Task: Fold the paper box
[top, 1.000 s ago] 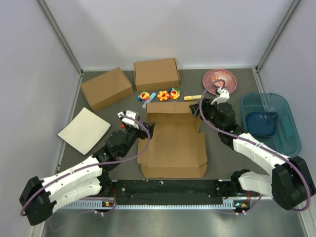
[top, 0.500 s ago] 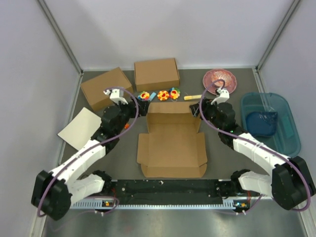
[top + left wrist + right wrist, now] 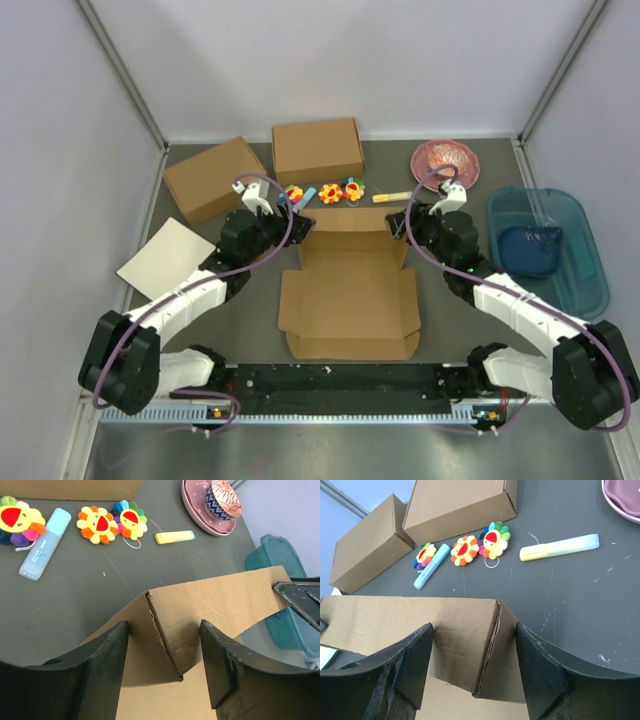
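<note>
Two closed cartons stand at the far left of the dark table (image 3: 450,300): the angled carton (image 3: 215,178) and, to its right, the straight carton (image 3: 317,150). Nearer the arms, at the left edge, lies an off-white square board (image 3: 170,258).

The left gripper (image 3: 164,627) reaches in from that side to the far left corner of the paper box (image 3: 350,300). Its jaws stand fairly wide, one finger on each side of the corner where the raised back wall meets a short end tab folded forward. I cannot tell whether the pads touch the card.

The paper box lies in the middle of the table between the two arms. Its base is flat, its side flaps are spread out left and right, and only the far wall stands up. Just beyond that wall lie a blue marker (image 3: 42,545), three plush flowers (image 3: 330,193) in a row, and a yellow marker (image 3: 391,197).

The right gripper (image 3: 474,630) is at the far right corner of the same wall. Its jaws are also spread wide, astride the folded corner; contact with the card is unclear from its wrist view.

Further right, a pink plate (image 3: 445,160) carries a small patterned bowl (image 3: 222,497). A teal tub (image 3: 548,245) sits at the right edge.
</note>
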